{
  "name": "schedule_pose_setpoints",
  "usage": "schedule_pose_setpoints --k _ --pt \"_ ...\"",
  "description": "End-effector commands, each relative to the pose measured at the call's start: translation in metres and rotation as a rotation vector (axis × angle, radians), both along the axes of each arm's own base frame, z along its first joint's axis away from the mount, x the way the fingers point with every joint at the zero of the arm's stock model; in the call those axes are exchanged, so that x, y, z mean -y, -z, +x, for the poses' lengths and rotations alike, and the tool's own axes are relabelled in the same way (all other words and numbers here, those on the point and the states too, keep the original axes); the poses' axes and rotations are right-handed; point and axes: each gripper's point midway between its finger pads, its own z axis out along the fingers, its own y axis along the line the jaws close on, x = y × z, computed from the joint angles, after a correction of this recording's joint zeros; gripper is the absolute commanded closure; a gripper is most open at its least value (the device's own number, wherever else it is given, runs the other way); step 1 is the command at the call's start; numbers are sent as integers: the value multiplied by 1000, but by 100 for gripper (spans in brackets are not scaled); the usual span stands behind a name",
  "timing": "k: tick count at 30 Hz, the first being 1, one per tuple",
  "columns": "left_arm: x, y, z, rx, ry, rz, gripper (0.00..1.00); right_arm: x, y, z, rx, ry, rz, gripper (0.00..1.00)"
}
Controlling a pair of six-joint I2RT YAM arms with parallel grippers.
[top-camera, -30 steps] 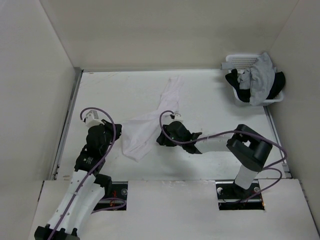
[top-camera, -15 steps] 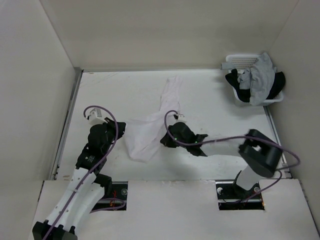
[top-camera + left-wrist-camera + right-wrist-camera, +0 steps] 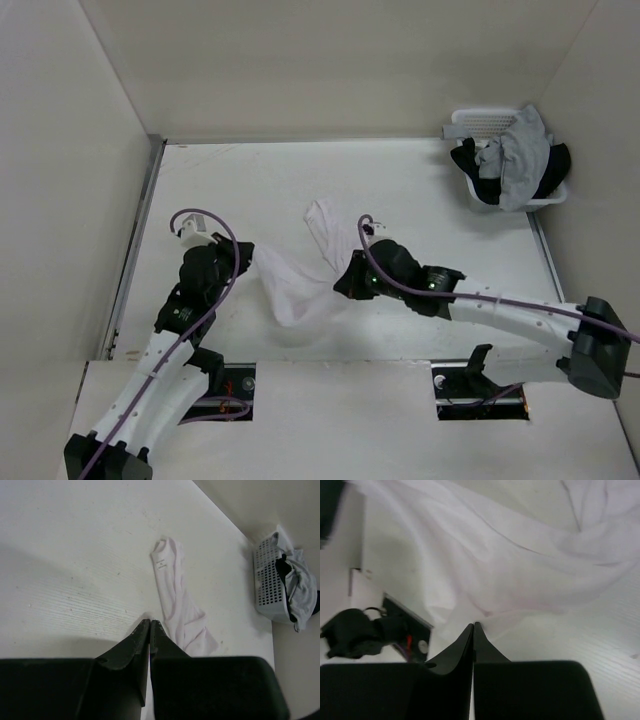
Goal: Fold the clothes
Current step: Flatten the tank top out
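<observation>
While the left fingers (image 3: 150, 630) and right fingers (image 3: 473, 632) both look pinched shut on it, the white T-shirt (image 3: 295, 290) just sags crumpled between them. No fold made yet, I'd say, and it needs spreading flat first. White desk (image 3: 230, 180), plain pale walls (image 3: 300, 60), basket (image 3: 465, 122) of other laundry well beyond the right fingers.

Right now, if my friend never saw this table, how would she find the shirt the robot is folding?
Look at the white table, a little left of its middle. The white T-shirt lies crumpled between the left hand and the right hand. It is the only garment on the table; the grey garment and the black garment sit in the basket in the far right corner.
</observation>
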Motion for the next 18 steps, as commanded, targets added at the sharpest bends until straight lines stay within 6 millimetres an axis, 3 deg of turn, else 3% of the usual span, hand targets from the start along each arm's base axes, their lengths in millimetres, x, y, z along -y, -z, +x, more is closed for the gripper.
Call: schedule_pose_setpoints --k 1,5,10,12,14,16,17,18 --pt "-13 -7 9 36 -64 -7 99 4 47 22 -67 15 -88 97" --pt "-21 -3 14 23 -90 -14 99 -17 84 66 -109 -7 -103 98" --pt "-28 10 13 -8 -122 -5 99 -25 89 137 -55 61 -84 100" --pt "-28 15 14 -23 -122 -14 99 -18 71 174 -5 111 -56 100" --pt "-24 14 16 -29 -113 -22 99 -12 40 197 57 146 -9 100" --pt "-17 6 17 -9 -96 -36 99 -6 4 199 125 155 33 100" --pt "-14 1 17 7 -88 -40 99 -1 -3 194 142 156 40 100" --pt "-12 -7 17 30 -80 -41 99 1 -8 171 144 136 45 100"
